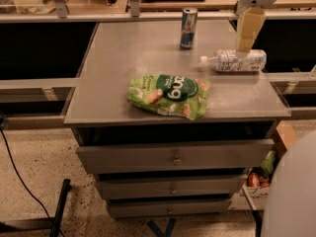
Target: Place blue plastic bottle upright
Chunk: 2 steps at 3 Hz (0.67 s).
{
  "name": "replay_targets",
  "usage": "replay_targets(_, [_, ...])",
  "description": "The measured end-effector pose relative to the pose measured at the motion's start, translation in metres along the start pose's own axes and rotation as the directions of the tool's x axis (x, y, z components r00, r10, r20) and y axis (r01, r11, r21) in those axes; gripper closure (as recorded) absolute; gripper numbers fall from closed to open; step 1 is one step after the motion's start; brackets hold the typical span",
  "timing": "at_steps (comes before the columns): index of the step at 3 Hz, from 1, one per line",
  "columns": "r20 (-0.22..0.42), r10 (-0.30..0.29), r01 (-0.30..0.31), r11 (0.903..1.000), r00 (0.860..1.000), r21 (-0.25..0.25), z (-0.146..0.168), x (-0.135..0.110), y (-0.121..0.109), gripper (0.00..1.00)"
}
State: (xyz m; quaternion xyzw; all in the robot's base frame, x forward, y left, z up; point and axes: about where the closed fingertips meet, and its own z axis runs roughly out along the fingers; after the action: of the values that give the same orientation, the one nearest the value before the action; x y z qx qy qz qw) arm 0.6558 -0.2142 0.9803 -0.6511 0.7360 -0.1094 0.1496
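Note:
The blue plastic bottle (pixel 239 61) is clear with a white cap and a white-and-blue label. It lies on its side near the right edge of the grey table (pixel 123 73), with its cap pointing left. My gripper (pixel 245 46) hangs cream-coloured from the white arm at the top right. It points down just above the middle of the bottle and holds nothing.
A blue-and-silver drink can (pixel 188 27) stands upright at the back, left of the bottle. A green snack bag (pixel 169 95) lies near the front middle. Drawers sit under the tabletop. A cardboard box (pixel 269 172) stands on the floor at the right, and a white rounded robot part (pixel 296 191) fills the lower right corner.

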Motion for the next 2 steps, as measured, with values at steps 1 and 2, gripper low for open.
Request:
replay_targets(1, [-0.035,-0.019,0.019,0.9997,0.999,-0.014,0.032,0.018,-0.009,0.0])
replay_targets(2, [-0.046,-0.026,0.024,0.9989,0.999,-0.04,0.064,0.034,-0.011,0.0])
